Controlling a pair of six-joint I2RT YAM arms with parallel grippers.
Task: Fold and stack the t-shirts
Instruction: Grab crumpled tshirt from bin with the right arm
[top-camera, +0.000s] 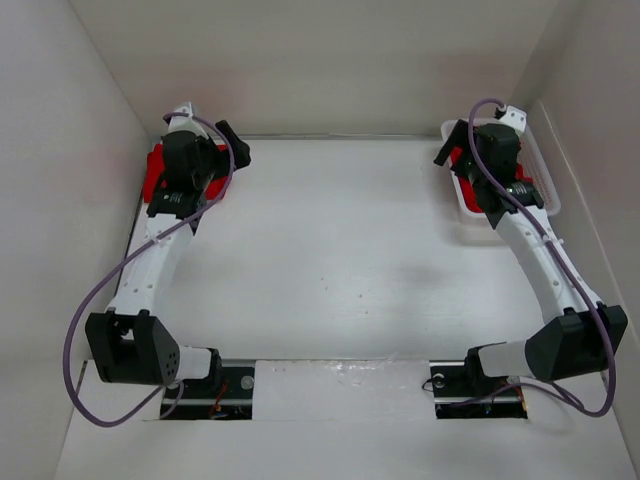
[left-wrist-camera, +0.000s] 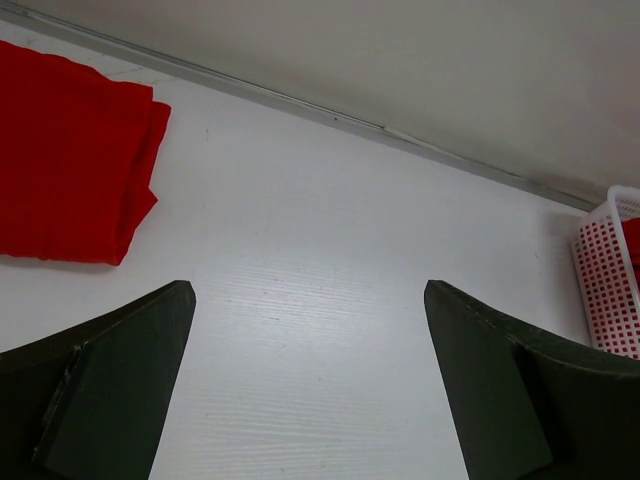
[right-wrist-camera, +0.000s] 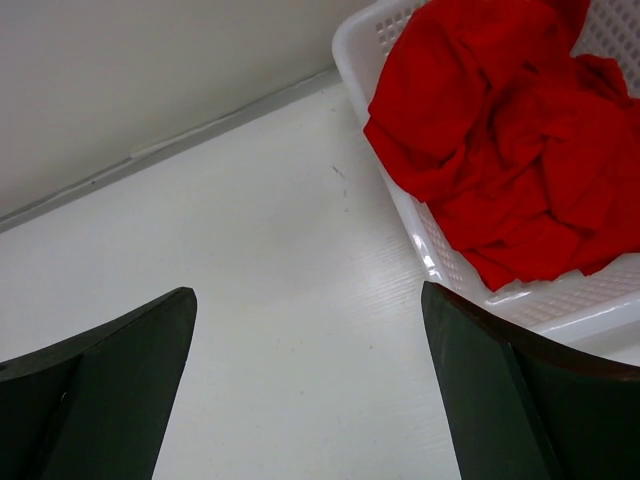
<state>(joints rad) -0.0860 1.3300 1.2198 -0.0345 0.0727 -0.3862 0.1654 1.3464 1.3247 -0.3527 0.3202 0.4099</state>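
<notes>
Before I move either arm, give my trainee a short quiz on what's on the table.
1. True or false: the left pincer and right pincer both stand open and empty.
2. Where do the crumpled shirts lie? A in the basket; B in mid-table; C in a pincer.
3. Fill in: in the left wrist view, the left shirt lies flat and ____ on the table.
Key: 1 true; 2 A; 3 folded.
</notes>
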